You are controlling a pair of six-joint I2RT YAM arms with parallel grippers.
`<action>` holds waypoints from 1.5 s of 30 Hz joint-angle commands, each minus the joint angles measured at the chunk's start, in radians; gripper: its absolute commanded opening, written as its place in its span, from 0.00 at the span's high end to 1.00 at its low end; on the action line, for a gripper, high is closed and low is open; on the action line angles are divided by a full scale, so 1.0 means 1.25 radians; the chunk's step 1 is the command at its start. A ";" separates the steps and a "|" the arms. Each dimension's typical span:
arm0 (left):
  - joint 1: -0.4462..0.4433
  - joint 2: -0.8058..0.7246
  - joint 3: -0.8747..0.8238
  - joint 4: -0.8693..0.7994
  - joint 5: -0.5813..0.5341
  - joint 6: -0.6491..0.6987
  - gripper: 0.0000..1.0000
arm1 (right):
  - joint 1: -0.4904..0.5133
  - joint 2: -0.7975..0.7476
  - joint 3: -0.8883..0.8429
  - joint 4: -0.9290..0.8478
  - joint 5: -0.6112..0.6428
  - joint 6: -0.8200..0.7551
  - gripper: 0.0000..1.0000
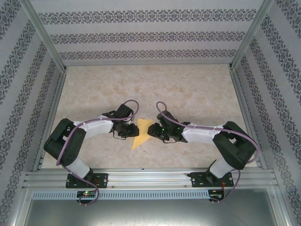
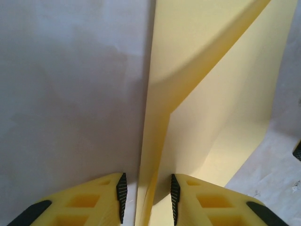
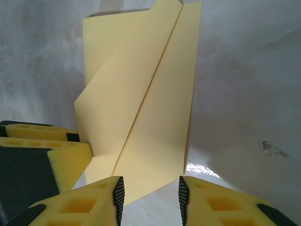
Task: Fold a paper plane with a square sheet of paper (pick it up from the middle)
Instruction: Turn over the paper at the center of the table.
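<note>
The yellow square sheet of paper (image 1: 141, 133) lies on the table between both grippers, folded into a pointed shape with a diagonal flap (image 3: 122, 89). My left gripper (image 1: 133, 131) is at its left edge, open. In the left wrist view a raised fold of the sheet (image 2: 155, 141) stands between the jaws of the left gripper (image 2: 148, 200), with a gap on each side. My right gripper (image 1: 151, 131) is at the sheet's right edge, open. A corner of the sheet (image 3: 150, 155) is between the pads of the right gripper (image 3: 151, 200), touching neither.
The marbled beige tabletop (image 1: 188, 94) is bounded by metal rails and patterned walls (image 1: 141, 35). One yellow finger of the left gripper (image 3: 66, 153) sits close to the left of the right gripper's jaws. A small dark mark (image 3: 268, 148) is on the table.
</note>
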 commanded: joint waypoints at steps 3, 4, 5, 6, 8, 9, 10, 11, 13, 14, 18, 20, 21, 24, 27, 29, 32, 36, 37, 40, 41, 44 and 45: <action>0.003 0.015 -0.030 0.042 0.057 -0.014 0.71 | 0.007 0.003 -0.008 0.029 0.052 0.022 0.62; 0.003 0.015 -0.037 0.047 0.062 -0.019 0.72 | 0.009 -0.003 -0.017 0.036 0.069 0.024 0.62; 0.001 0.013 -0.045 0.059 0.069 -0.028 0.73 | 0.011 -0.014 -0.028 0.042 0.090 0.025 0.62; -0.002 0.011 -0.056 0.071 0.074 -0.038 0.73 | 0.013 -0.026 -0.039 0.046 0.109 0.026 0.62; -0.007 0.010 -0.069 0.086 0.082 -0.052 0.74 | 0.012 -0.049 -0.053 0.041 0.134 0.024 0.62; -0.011 0.011 -0.075 0.088 0.083 -0.057 0.75 | 0.008 -0.059 -0.054 0.030 0.135 0.021 0.62; -0.014 0.010 -0.078 0.091 0.082 -0.064 0.76 | 0.006 -0.066 -0.054 0.020 0.132 0.016 0.62; -0.018 0.010 -0.083 0.098 0.083 -0.071 0.77 | 0.006 -0.074 -0.053 0.010 0.128 0.010 0.62; -0.031 0.007 -0.090 0.109 0.087 -0.086 0.80 | 0.004 -0.084 -0.055 0.001 0.127 0.004 0.62; -0.038 0.006 -0.092 0.113 0.088 -0.091 0.80 | 0.005 -0.089 -0.059 0.006 0.125 0.001 0.62; -0.052 -0.019 -0.097 0.106 0.071 -0.107 0.85 | 0.005 -0.092 -0.069 0.026 0.121 0.010 0.63; -0.052 -0.029 -0.101 0.110 0.077 -0.111 0.86 | 0.003 -0.077 -0.058 0.023 0.092 0.011 0.62; -0.052 -0.035 -0.097 0.103 0.077 -0.107 0.87 | 0.003 -0.066 -0.050 0.021 0.076 0.009 0.62; -0.052 -0.050 -0.091 0.078 0.054 -0.097 0.86 | 0.004 -0.037 -0.036 0.036 0.044 0.016 0.62; -0.052 -0.056 -0.084 0.069 0.046 -0.088 0.83 | 0.004 -0.021 -0.032 0.049 0.037 0.033 0.62; -0.052 -0.054 -0.077 0.072 0.049 -0.079 0.82 | 0.003 -0.009 -0.022 0.035 0.036 0.031 0.61; -0.052 -0.048 -0.065 0.062 0.037 -0.070 0.79 | 0.004 0.003 -0.010 0.026 0.031 0.019 0.61; -0.052 -0.047 -0.061 0.064 0.039 -0.060 0.74 | -0.005 0.019 0.019 -0.018 0.035 -0.003 0.60; -0.052 -0.048 -0.061 0.067 0.040 -0.059 0.73 | -0.008 0.024 0.023 -0.024 0.034 -0.006 0.60; -0.052 -0.054 -0.063 0.075 0.042 -0.059 0.71 | -0.014 0.026 0.020 -0.029 0.048 -0.004 0.61; -0.052 -0.054 -0.063 0.076 0.044 -0.057 0.71 | -0.012 0.017 0.010 -0.026 0.066 -0.001 0.61; -0.053 -0.049 -0.063 0.077 0.041 -0.054 0.71 | -0.022 0.024 0.005 -0.024 0.059 -0.005 0.60; -0.052 -0.046 -0.062 0.077 0.041 -0.054 0.71 | -0.023 0.038 0.011 -0.022 0.037 -0.011 0.60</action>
